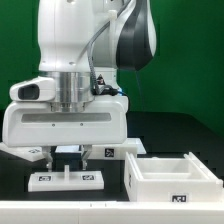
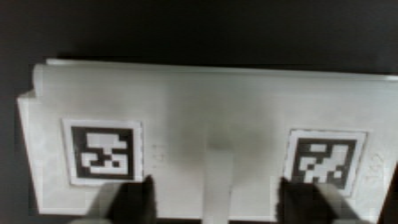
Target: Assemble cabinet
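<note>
The cabinet body (image 1: 170, 182), a hollow white box with thick walls and a tag on its front, stands on the black table at the exterior view's right. A flat white panel (image 1: 108, 153) with two tags lies under the wrist, and it fills the wrist view (image 2: 214, 110). My gripper (image 1: 68, 155) hangs low over this panel's middle. In the wrist view the gripper (image 2: 214, 200) is partly open, with one dark finger below each of the two tags. Nothing is held.
Separate small flat white parts (image 1: 65, 179) with one visible tag each lie behind the gripper. A green wall stands behind. The arm's bulk hides much of the table's back.
</note>
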Robot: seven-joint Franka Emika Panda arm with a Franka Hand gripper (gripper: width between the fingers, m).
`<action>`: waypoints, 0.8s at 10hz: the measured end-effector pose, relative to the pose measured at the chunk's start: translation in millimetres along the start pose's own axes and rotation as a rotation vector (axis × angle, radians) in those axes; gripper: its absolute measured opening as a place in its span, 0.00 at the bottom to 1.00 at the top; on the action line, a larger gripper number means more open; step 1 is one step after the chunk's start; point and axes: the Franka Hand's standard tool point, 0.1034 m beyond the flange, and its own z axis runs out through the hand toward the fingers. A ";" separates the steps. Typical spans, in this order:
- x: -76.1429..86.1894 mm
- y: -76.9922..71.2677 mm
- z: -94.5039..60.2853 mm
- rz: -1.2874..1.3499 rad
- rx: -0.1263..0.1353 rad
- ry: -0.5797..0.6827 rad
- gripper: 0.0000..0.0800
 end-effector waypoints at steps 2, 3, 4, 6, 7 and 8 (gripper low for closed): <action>-3.8 3.8 7.0 0.007 0.000 -0.011 0.81; -4.7 4.0 10.7 0.007 0.000 -0.016 0.81; -5.3 2.4 14.2 0.007 -0.003 -0.018 0.97; -3.4 1.1 14.4 0.012 -0.007 -0.011 1.00; -3.5 1.2 14.4 0.012 -0.007 -0.011 1.00; -3.5 1.2 14.4 0.012 -0.007 -0.011 1.00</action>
